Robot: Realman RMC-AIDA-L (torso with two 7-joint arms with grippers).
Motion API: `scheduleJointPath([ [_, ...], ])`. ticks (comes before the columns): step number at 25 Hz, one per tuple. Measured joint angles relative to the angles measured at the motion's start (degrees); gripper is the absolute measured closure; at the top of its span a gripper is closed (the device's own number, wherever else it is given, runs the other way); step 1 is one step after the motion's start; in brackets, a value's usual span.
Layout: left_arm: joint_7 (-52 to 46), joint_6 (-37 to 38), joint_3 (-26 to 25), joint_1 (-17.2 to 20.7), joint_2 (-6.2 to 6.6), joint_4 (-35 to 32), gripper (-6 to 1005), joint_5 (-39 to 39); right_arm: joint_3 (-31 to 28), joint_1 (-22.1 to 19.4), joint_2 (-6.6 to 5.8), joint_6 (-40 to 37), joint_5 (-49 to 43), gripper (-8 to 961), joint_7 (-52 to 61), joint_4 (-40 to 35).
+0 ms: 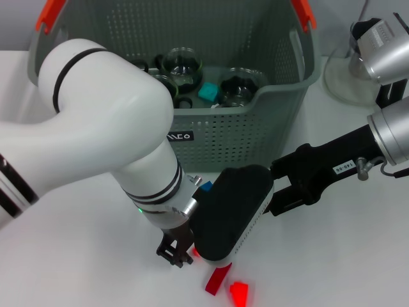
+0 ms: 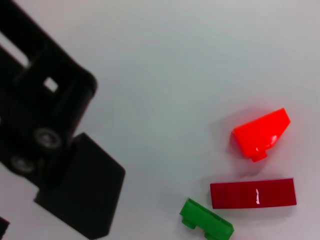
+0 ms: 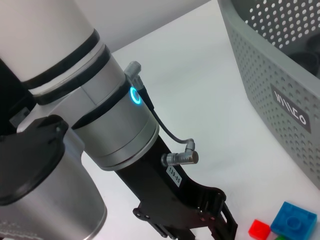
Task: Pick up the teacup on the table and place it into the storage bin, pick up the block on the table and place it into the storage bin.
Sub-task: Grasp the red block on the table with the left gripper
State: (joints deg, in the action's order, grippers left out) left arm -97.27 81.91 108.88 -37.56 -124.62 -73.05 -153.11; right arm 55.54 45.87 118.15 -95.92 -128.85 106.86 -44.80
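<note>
The left gripper (image 1: 176, 251) hangs low over the white table (image 1: 77, 256) at the near edge; whether its fingers are spread I cannot tell. Just right lie a dark red block (image 1: 216, 279) and a bright red block (image 1: 239, 293). The right gripper (image 1: 281, 192) reaches in from the right, state unclear. Behind stands the storage bin (image 1: 255, 137), glass teacups (image 1: 182, 64) inside.

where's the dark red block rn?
Head view: dark red block lies on the table near the front edge, beside the bright red block, just right of the left gripper.
</note>
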Motion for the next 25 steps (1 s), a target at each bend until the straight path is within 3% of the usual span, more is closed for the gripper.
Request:
scheduleJointPath([
  [18,-0.6,0.0,0.4,-0.4,-0.01,0.1,586,0.0,0.0,-0.3,-0.02,0.5,0.0,244,-0.2,0.1],
  [25,-0.7,0.0,0.7,-0.5,-0.01,0.2,592,0.0,0.0,-0.4,-0.03,0.8,0.0,244,-0.2,0.1],
])
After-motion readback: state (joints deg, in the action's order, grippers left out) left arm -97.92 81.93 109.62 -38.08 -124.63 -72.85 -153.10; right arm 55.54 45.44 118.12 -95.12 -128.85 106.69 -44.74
